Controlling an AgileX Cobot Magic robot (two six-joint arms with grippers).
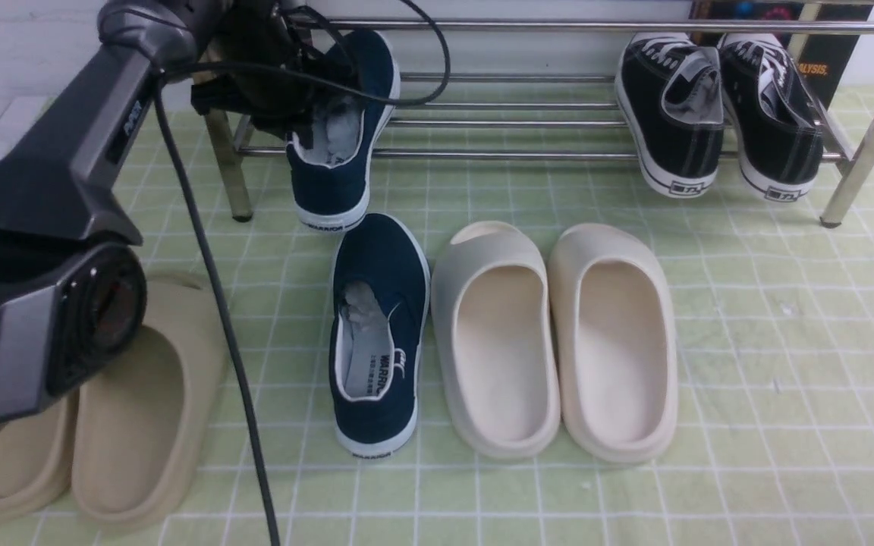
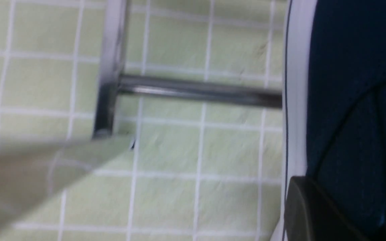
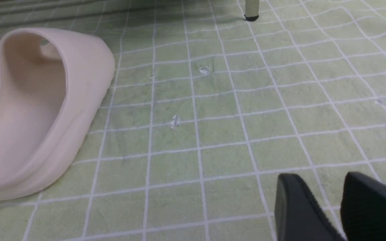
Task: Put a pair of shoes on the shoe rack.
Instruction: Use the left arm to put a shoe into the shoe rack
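Observation:
One navy slip-on shoe [image 1: 346, 129] hangs tilted, toe up and heel down, at the left end of the chrome shoe rack [image 1: 520, 121]. My left gripper [image 1: 294, 114] is shut on the rim of its opening. In the left wrist view the shoe [image 2: 347, 100] lies across a rack rail [image 2: 196, 90], with one finger [image 2: 305, 211] against its side. The other navy shoe [image 1: 380, 334] lies on the floor mat in front of the rack. My right gripper [image 3: 322, 177] is open and empty, low over the mat. It is out of the front view.
Two black lace-up sneakers [image 1: 718, 114] lean on the rack's right end. A cream pair of slides [image 1: 554, 341] lies right of the floor shoe, one of them in the right wrist view [image 3: 35, 107]. A beige pair [image 1: 118, 409] lies at the front left. A rack leg [image 1: 228, 167] stands beside the held shoe.

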